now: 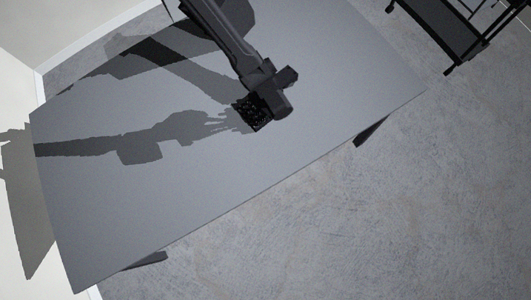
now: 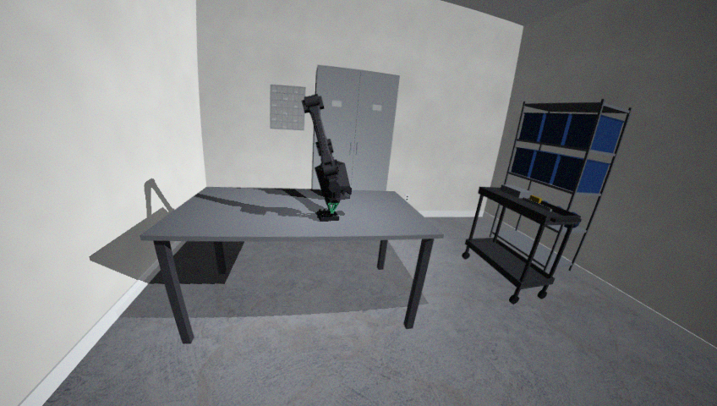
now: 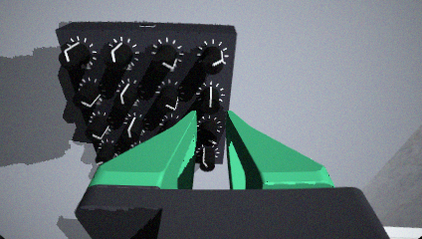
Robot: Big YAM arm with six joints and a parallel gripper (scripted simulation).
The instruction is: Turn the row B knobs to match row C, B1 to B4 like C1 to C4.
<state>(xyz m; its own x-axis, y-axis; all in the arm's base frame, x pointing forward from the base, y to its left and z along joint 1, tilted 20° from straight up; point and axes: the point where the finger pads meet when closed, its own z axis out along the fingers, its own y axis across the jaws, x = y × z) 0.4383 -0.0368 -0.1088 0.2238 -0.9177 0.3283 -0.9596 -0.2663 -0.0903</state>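
The black knob box (image 1: 251,115) (image 2: 328,216) (image 3: 189,36) stands on the table, its socket edge at the top of the wrist view. My green-fingered gripper (image 2: 332,211) (image 3: 212,114) is partly open with nothing between its fingers, its tips over the right column between knob B4 (image 3: 211,98) and knob C4 (image 3: 208,135). B4's line points rearward to the middle mark; C4's shows at its lower right. Knobs B1 (image 3: 90,98) and C1 (image 3: 100,131) have similar bent lines, as do B2 (image 3: 125,95) and C2 (image 3: 131,126). B3 (image 3: 170,100) shows a line at lower right. The left finger hides C3's line.
Row A runs along the rear edge. Knob D4 (image 3: 207,161) shows between the fingers, farther down; the left finger covers much of row D. The grey table (image 1: 167,194) (image 2: 241,226) extends around the box. A black cart (image 1: 441,19) (image 2: 508,261) stands on the floor to the right.
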